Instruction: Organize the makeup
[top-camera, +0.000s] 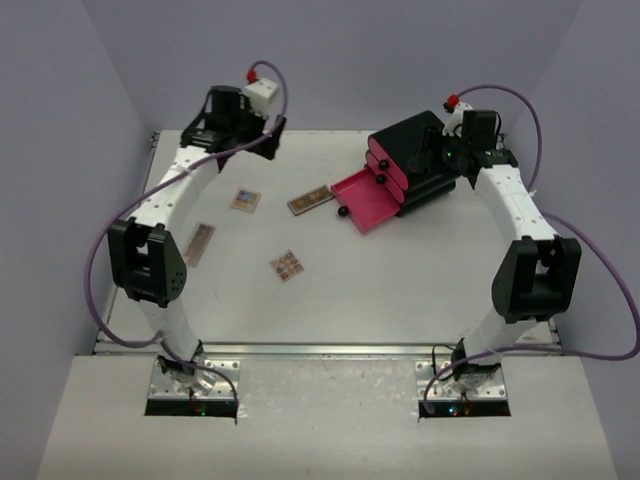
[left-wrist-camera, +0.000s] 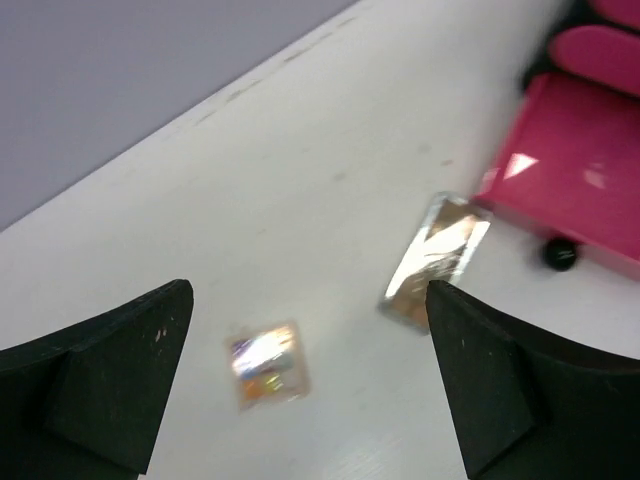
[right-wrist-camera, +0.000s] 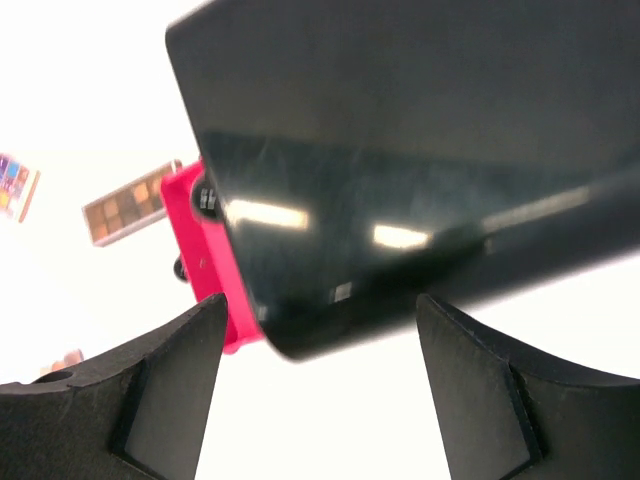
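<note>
Tan square eyeshadow palette (left-wrist-camera: 268, 362), far left, sits under the spread-open left gripper (left-wrist-camera: 308, 292), probably awaiting descent and pinch; the right gripper (right-wrist-camera: 320, 305), likewise spread, waits beside the glossy black drawer box (right-wrist-camera: 420, 150).

My table (top-camera: 330, 300) is plain white; the walls (top-camera: 330, 60) are pale lavender-grey; my arms (top-camera: 510, 210) are white with black joints, trailed by purple cables (top-camera: 100, 270); the box (top-camera: 410, 140) is glossy black with hot-pink drawer fronts; its pulled-out drawer (top-camera: 365, 200) is the same pink, with a black knob (top-camera: 342, 212); the long palette (top-camera: 309, 199) shows a grid of tan and brown squares; the square palette (top-camera: 246, 200) is multicoloured (glaring iridescent in my left wrist view); the near palette (top-camera: 287, 265) is a pinkish-brown grid; the side palette (top-camera: 199, 244) is tan-pink; my left gripper (left-wrist-camera: 308, 295) and right gripper (right-wrist-camera: 320, 305) are matte black.
</note>
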